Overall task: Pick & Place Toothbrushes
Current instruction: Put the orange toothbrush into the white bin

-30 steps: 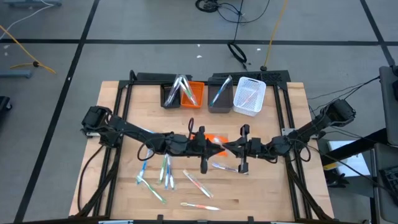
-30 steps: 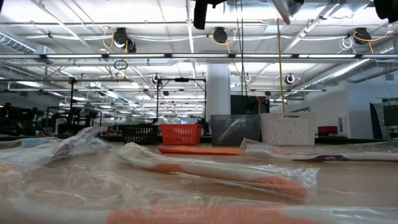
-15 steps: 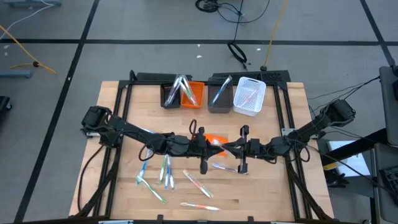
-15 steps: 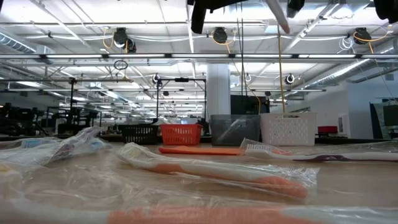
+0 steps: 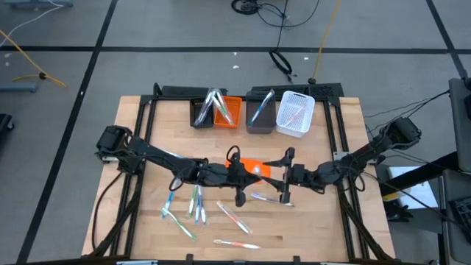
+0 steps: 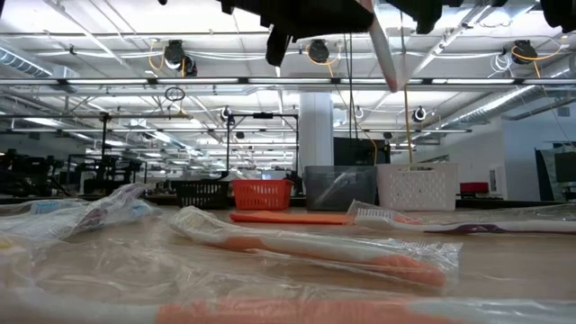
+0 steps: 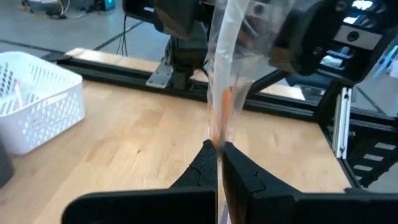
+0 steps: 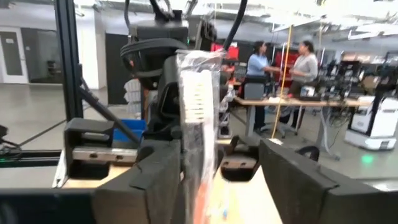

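A toothbrush (image 5: 255, 170) in a clear wrapper, white with an orange accent, hangs in the air over the flat orange sheet (image 5: 259, 163) at mid-table. My left gripper (image 5: 246, 174) is shut on it. My right gripper (image 8: 221, 158) faces it from the table's right side, open, and the brush's bristle end (image 8: 198, 99) stands between its spread fingers, close to one finger; whether they touch I cannot tell. In the low view the brush (image 6: 382, 49) slants down from the top edge. Several more toothbrushes (image 5: 195, 204) lie flat on the near part of the table. My left gripper pinches the wrapped toothbrush's handle (image 7: 219, 134) between its two fingers, at the stretch with the orange accent. The fingers come nearly level from the table's left side. The brush runs on past the fingertips toward my right gripper, lifted clear of the table.
Along the far edge stands a row of bins: black (image 5: 200, 114), orange (image 5: 229, 112), grey (image 5: 260, 114) and white (image 5: 296, 112), with toothbrushes in them. Loose brushes (image 5: 235, 243) lie near the front edge and one (image 5: 265, 197) under my right arm. A dark metal frame rims the table.
My right gripper has opened and let go of the wrapped toothbrush. My left gripper has tipped downward while staying shut on it, and in the low view the brush's free end has swung lower and toward the left.
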